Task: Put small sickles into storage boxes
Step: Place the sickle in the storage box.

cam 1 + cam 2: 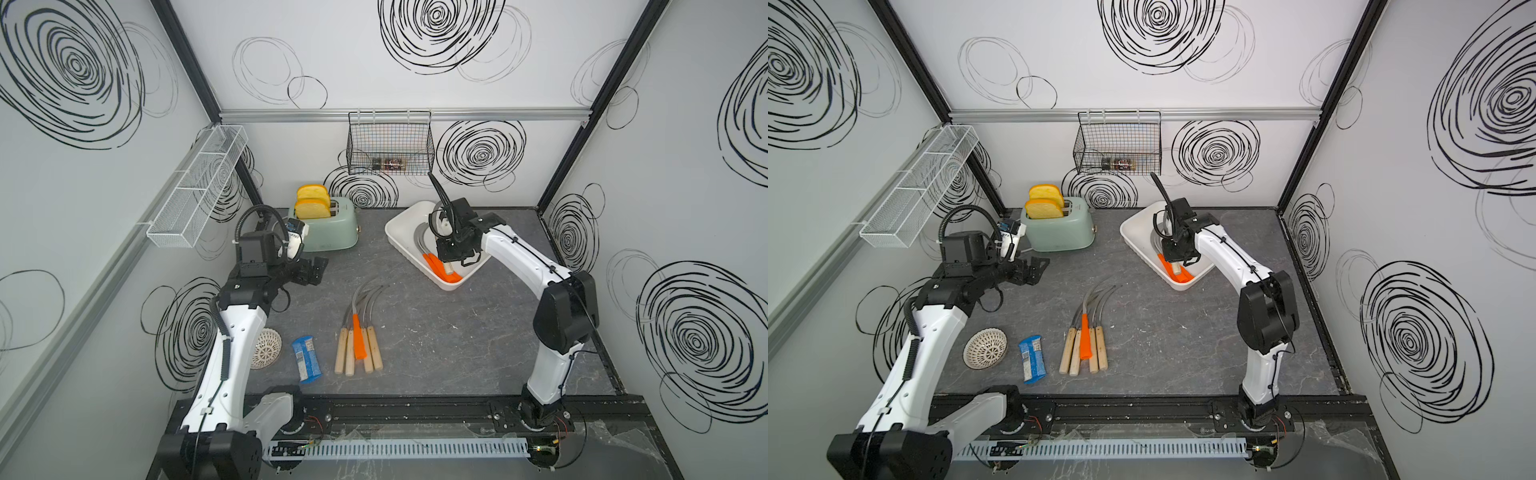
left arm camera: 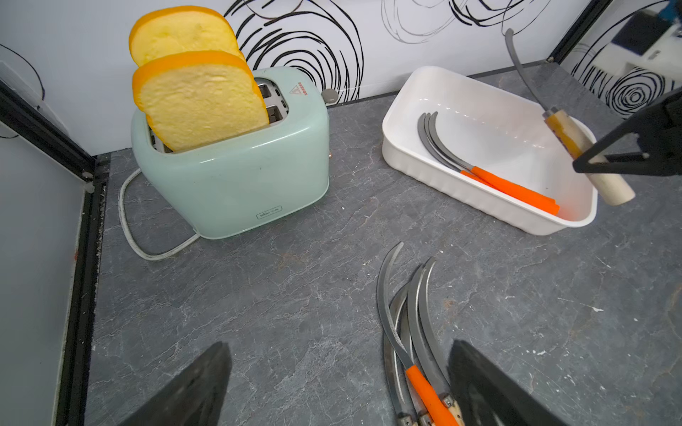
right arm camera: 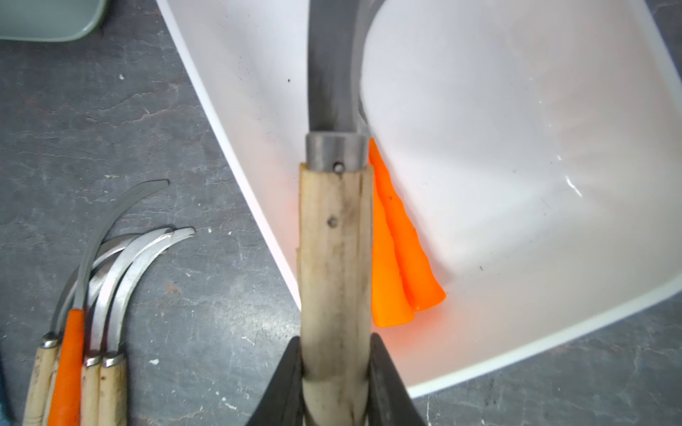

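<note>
In a top view, the right end effector [image 1: 452,261] is clamped on a wooden-handled sickle [image 1: 436,187] above the tub [image 1: 395,232], near the middle of the back edge of the table [image 1: 457,353]. Left wrist: the left end effector [image 2: 336,387] gapes empty. Right wrist: I'd lower it and lay it beside the orange-handled pair [image 3: 402,258], blade inside the rim.

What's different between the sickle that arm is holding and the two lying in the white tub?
The held sickle has a pale wooden handle; the tub pair have orange handles. The held sickle hangs above the white tub, clamped in the right gripper with its blade pointing up; the tub pair lie flat inside, side by side. All share curved grey blades.
</note>
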Tool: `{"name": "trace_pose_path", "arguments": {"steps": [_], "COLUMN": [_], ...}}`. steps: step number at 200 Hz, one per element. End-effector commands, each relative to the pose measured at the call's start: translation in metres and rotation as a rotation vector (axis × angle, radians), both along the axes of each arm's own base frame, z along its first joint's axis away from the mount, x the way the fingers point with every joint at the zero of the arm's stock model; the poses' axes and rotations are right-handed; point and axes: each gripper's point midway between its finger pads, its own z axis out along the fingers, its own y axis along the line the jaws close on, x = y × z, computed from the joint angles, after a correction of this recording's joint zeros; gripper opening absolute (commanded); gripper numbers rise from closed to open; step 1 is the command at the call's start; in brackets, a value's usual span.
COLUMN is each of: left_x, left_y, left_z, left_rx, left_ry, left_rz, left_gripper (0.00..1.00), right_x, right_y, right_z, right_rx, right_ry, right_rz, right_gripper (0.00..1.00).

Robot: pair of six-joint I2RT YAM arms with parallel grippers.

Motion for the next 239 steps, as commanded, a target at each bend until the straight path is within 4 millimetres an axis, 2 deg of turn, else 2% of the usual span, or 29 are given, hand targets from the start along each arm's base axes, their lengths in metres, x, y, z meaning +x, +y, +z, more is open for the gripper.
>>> {"name": "trace_pose_path", "arguments": {"steps": [1,23,58,157,239], "left_x": [0.008,0.008,0.008,0.009,0.009], "left_y": [0.000,-0.001,-0.001,0.000,0.000], "left_z": [0.019,0.020,0.020,0.016,0.017], "left_rx": [-0.009,-0.015,-0.013,-0.013,-0.009], "left_ry": [-0.064,-0.065,-0.066,-0.056,-0.060], "left_rz": [-0.005,-0.008,-0.006,-0.004,-0.003], "left_gripper": [0.96,0.96,0.96,0.96,0.96], "right_x": [0.013,0.025,0.032,0.026,0.023], "right_y": [-0.005,-0.009,-0.011,-0.008,-0.005], "right_z": [0.002,-0.007,-0.029,-0.067,-0.078], "right_rx": [-0.076,-0.130,-0.196,-0.273,-0.324], "right_ry": [-0.037,-0.040,-0.009,0.051,0.065], "right_rz": [0.026,0.027,0.048,0.106,0.134], "right_gripper": [0.00,0.00,0.00,0.00,0.00]}}
